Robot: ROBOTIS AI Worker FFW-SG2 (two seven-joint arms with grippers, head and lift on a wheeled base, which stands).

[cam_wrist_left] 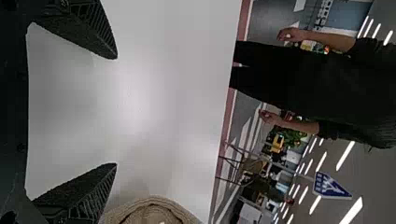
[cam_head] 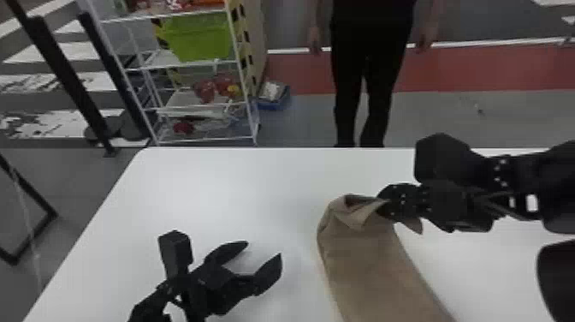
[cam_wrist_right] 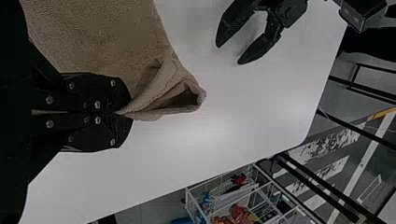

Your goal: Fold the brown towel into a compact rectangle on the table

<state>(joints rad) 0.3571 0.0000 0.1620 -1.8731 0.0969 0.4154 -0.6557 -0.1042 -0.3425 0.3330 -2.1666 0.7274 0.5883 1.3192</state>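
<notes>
Two claws were over the white counter [cam_head: 222, 184], with the brown towel [cam_head: 376, 265] on the right side of it in the head view, running from the right claw [cam_head: 379, 205] down to that view's bottom edge. The left claw [cam_head: 263, 248] was near the towel but apart from it, its fingers spread and bare counter between their tips. The right claw was clamped on the towel's far end, where the cloth bunched into folds and a pointed corner [cam_head: 413, 225] stuck out below the fingers. Whether that end rested on the counter or was raised, I could not tell.

The left wrist view gave the left claw [cam_wrist_left: 116, 111] from close up: two ribbed fingers set wide apart, holding nothing, with a rounded edge of the towel just to one side. It also took in a blue and white sign [cam_wrist_left: 329, 185] and ceiling lights [cam_wrist_left: 345, 156].

The right wrist view gave the grip itself: the right claw [cam_wrist_right: 126, 112] had its fingers together on a pinch of the towel, and beside the pinch the cloth opened into a dark hollow [cam_wrist_right: 187, 97]. The head view had the green bin [cam_head: 194, 36] on the white wire rack [cam_head: 247, 96] beyond the counter.
</notes>
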